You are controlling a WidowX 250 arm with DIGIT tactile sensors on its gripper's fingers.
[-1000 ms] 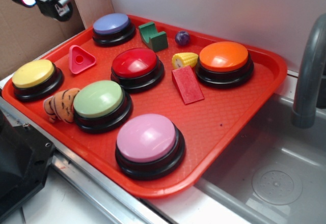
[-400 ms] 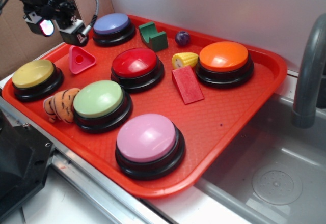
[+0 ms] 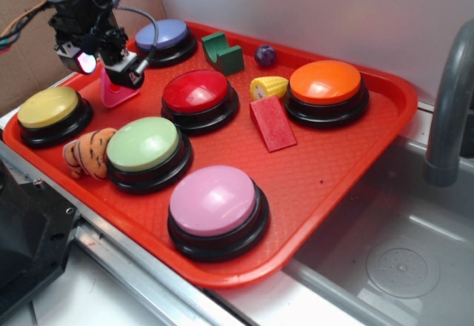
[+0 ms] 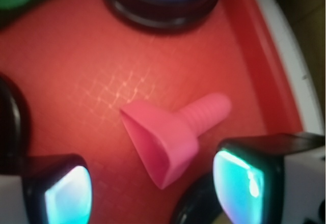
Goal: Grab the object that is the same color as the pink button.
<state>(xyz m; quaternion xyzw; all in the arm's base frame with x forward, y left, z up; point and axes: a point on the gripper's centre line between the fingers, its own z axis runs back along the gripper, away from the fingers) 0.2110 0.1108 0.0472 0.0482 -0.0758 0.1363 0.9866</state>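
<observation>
We hover our open, empty gripper (image 4: 153,188) over the pink triangle (image 4: 170,137) near the tray's (image 3: 348,163) left edge; next, descend and close.

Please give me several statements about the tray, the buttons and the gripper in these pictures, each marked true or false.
1. The gripper hangs above the pink triangle, jaws apart. True.
2. The pink button sits at the tray's near edge. True.
3. The pink triangle is lifted clear of the red tray. False: it lies on the tray, between the fingers in the wrist view, ungripped.
4. The red wedge lies beside the yellow button. False: it lies between the red button and the orange button.
5. The toy corn lies next to the orange button. True.
</observation>
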